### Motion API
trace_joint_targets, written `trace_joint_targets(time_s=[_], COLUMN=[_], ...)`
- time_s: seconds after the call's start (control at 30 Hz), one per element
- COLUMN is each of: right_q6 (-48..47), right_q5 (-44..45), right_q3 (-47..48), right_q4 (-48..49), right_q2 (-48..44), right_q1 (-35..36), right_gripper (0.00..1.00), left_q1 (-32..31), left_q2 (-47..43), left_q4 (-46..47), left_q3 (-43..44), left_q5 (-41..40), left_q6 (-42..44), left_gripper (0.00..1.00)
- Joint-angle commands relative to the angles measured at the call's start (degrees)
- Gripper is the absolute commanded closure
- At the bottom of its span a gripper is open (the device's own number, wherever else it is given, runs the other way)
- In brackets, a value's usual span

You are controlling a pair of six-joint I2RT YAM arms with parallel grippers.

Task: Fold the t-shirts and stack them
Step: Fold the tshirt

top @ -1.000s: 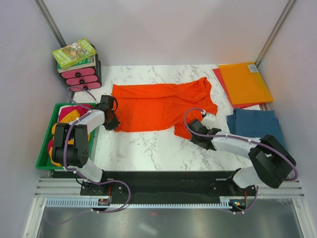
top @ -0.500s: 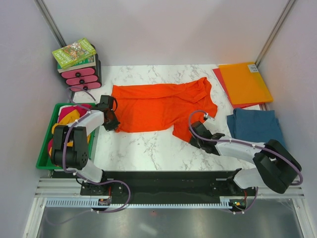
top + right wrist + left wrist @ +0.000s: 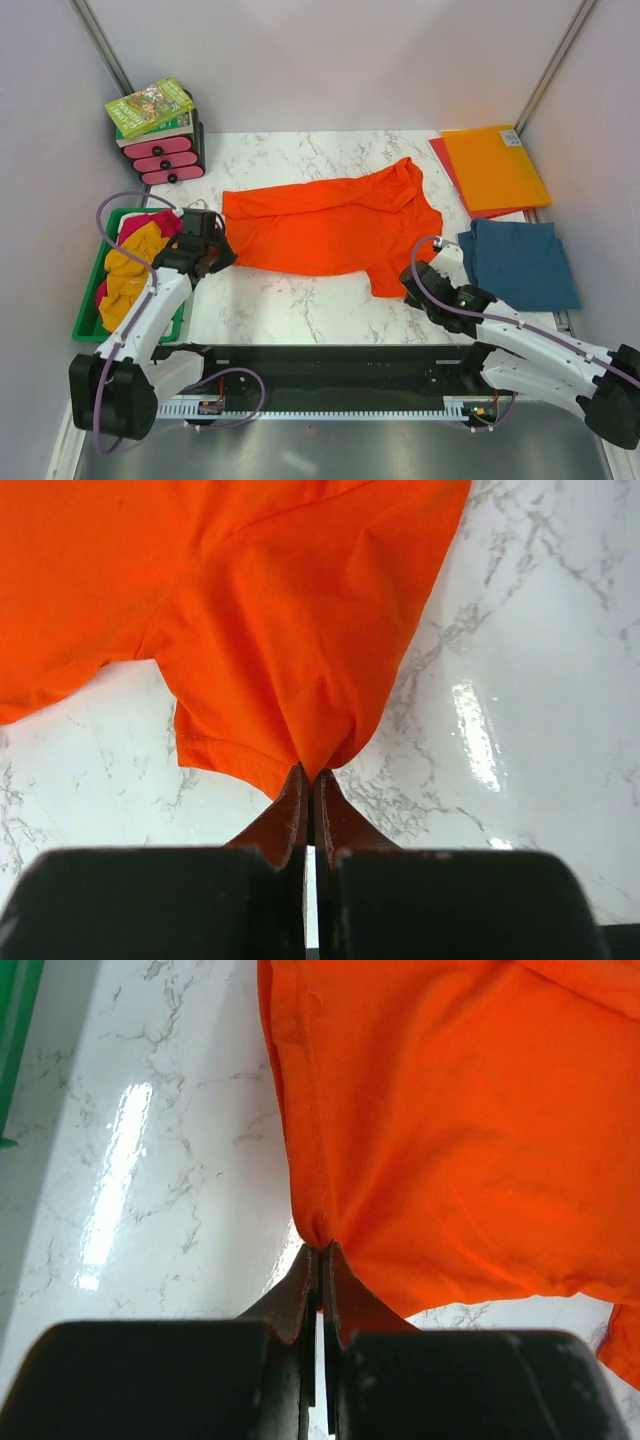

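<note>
Clenched with left hand (image 3: 320,1252) and right hand (image 3: 308,775) on edges of one soft, creased orange t-shirt (image 3: 330,225), spread over glossy marble surface (image 3: 300,300); nearby, one folded teal t-shirt (image 3: 520,262).

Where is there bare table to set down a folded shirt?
The widest bare table lies at the near edge, between the left tool and right tool, in front of the orange shirt. A thinner strip runs behind it, from drawers to folders. The right side is crowded by the blue shirt.

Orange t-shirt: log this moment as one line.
left gripper: shut on orange t-shirt, left edge | right gripper: shut on orange t-shirt, right corner | orange t-shirt: spread on table, partly folded | blue t-shirt: folded, right
</note>
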Motion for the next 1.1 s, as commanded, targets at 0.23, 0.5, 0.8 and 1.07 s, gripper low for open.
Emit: trace_joint_targets(time_s=[0.23, 0.5, 0.8, 1.07], right_q6=[-0.23, 4.68, 10.23, 6.21], right_q5=[7.69, 15.41, 23.95, 32.47], right_q3=[4.63, 8.85, 14.82, 19.48], right_q4=[-11.62, -14.7, -21.03, -25.52], right_q2=[-9.94, -5.65, -1.51, -3.18], right_q1=[6.67, 18.18, 24.52, 21.64], right_gripper=[1.0, 1.0, 1.0, 1.0], left_q1=[-0.17, -0.17, -0.17, -0.17], left_q2=[-8.76, 2.03, 3.29, 1.17], left_q4=[-8.44, -6.16, -5.71, -6.33], left_q3=[-0.53, 4.56, 7.91, 7.03], left_q5=[-3.64, -0.83, 1.99, -1.88], left_q6=[-1.64, 0.64, 1.87, 1.35], left_gripper=[0.98, 0.98, 0.98, 0.98])
